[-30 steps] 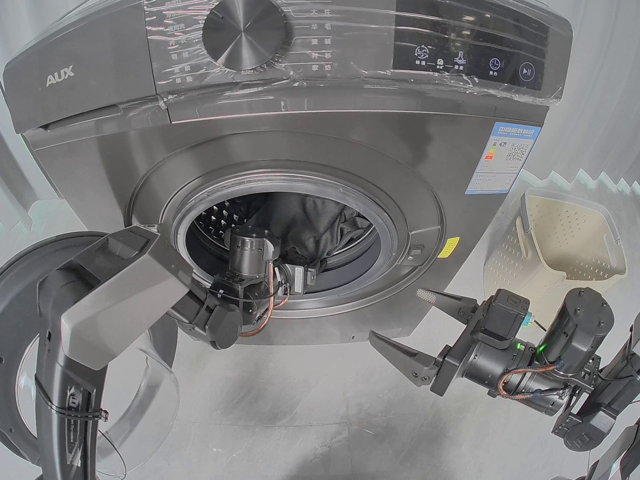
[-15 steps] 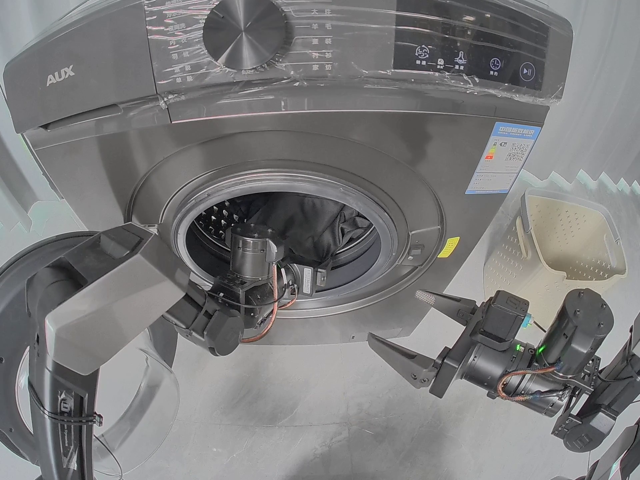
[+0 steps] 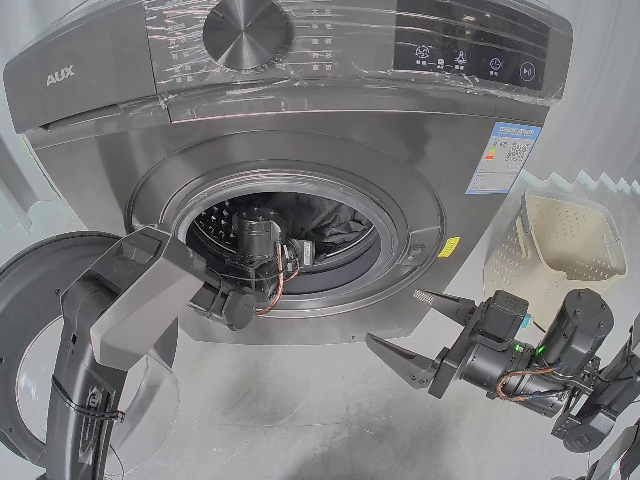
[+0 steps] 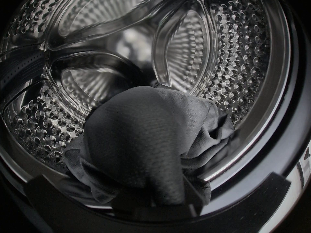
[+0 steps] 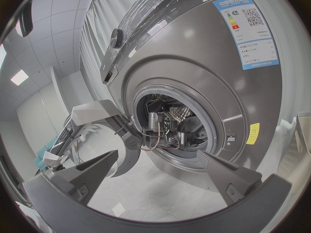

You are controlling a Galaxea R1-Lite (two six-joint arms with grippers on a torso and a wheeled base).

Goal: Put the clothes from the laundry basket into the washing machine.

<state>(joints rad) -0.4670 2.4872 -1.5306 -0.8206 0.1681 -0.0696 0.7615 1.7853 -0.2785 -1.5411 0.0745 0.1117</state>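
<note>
1. Head view: a grey washing machine [image 3: 300, 135] is seen, with its round door [image 3: 27, 315] swung open at 8 o'clock from the opening [image 3: 373, 201].
2. The left arm [image 3: 140, 281] is put through the opening, and the left hand [image 3: 310, 253] is placed inside the drum [image 4: 194, 49].
3. Dark clothes [image 3: 333, 225] are seen in the drum, at about 2 o'clock from the left hand in the head view.
4. In the left wrist view, the dark clothes are pinched between the fingers of the left hand, near the front lip of the shiny drum. The hand is nearly closed.
5. The right hand [image 3: 395, 316] is held in the air over the floor [image 3: 300, 395], outside the machine, at about 5 o'clock from the opening. It is spread wide open, with its two fingers [image 3: 447, 305] well apart.
6. A cream laundry basket [image 3: 567, 235] with small holes is set at 3 o'clock from the opening, just beside the machine. It stands upright, and its inside can be seen.
7. A round dial [image 3: 245, 31] is seen at 12 o'clock, under clear plastic film [image 3: 347, 8].
8. A blue and white label [image 3: 503, 158] is stuck at 2 o'clock, and a small yellow sticker [image 3: 449, 247] is stuck at 3 o'clock, near the opening.
</note>
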